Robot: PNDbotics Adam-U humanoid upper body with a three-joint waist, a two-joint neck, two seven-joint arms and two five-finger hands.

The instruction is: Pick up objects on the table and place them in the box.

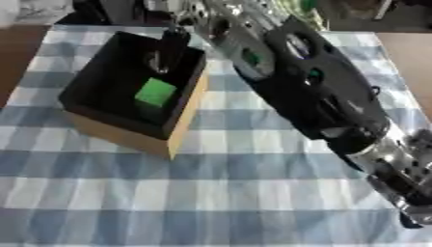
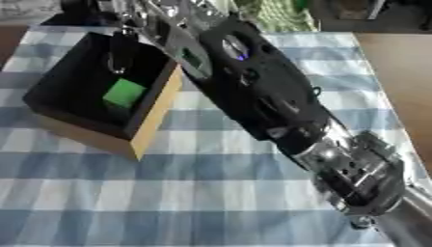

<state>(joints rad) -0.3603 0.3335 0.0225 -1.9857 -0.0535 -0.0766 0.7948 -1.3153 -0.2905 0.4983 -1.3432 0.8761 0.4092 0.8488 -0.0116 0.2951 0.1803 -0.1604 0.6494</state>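
A box (image 1: 182, 129) with pale wooden walls and a black inside stands on the left half of the table. A green cube (image 1: 156, 91) lies inside it, near the right wall. My right arm (image 1: 320, 96) reaches in from the lower right, diagonally across the table. My right hand (image 1: 173, 48) hangs over the box's far right part, above and just behind the cube. Its dark fingers point at a slant down into the box and hold nothing. My left hand shows in neither view.
A blue and white checked cloth (image 1: 211, 193) covers the table. Bare brown tabletop (image 2: 397, 62) shows beside it on the right and at the far left. Dark clutter (image 1: 110, 12) lines the far edge behind the box.
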